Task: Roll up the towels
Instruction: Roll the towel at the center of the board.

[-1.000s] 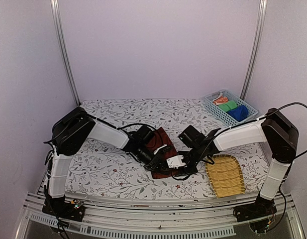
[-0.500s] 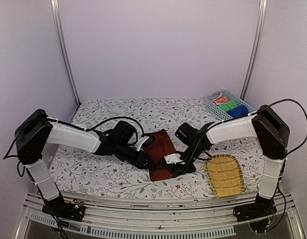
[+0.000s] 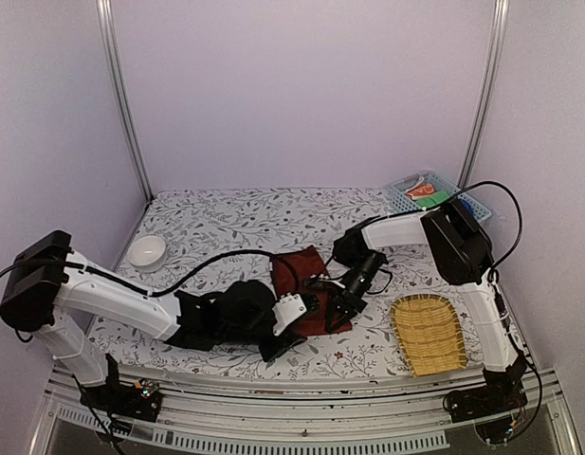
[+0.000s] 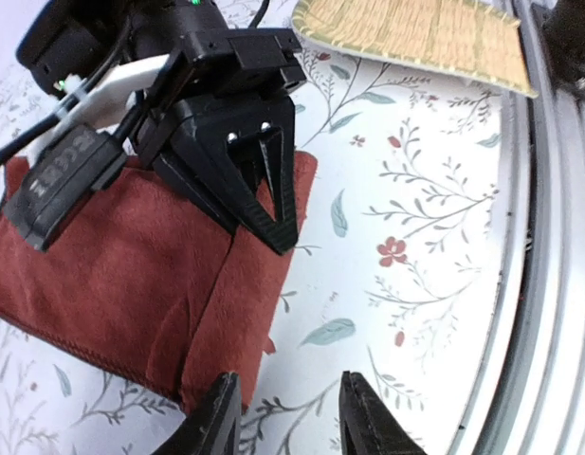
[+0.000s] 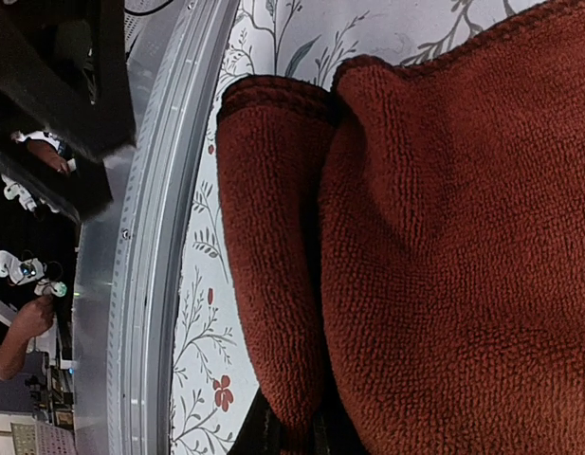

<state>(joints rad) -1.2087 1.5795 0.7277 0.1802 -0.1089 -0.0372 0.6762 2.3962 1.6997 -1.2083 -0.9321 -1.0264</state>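
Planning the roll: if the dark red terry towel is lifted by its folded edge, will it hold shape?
Probably floppy: the dark red terry towel drapes over itself at that fold. Likely grippy, not slippery, given its looped pile.

Floral table: red-brown towel, wicker tray, bowl, basket

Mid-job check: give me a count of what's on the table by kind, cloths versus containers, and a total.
Cloths: 4 (dark reddish-brown terry towel, bright green cloth, orange-red cloth, blue cloth)
Containers: 3 (light blue plastic basket, yellow woven tray, small white bowl)
Total: 7; the right arm hides part of the basket, so more may lie there.
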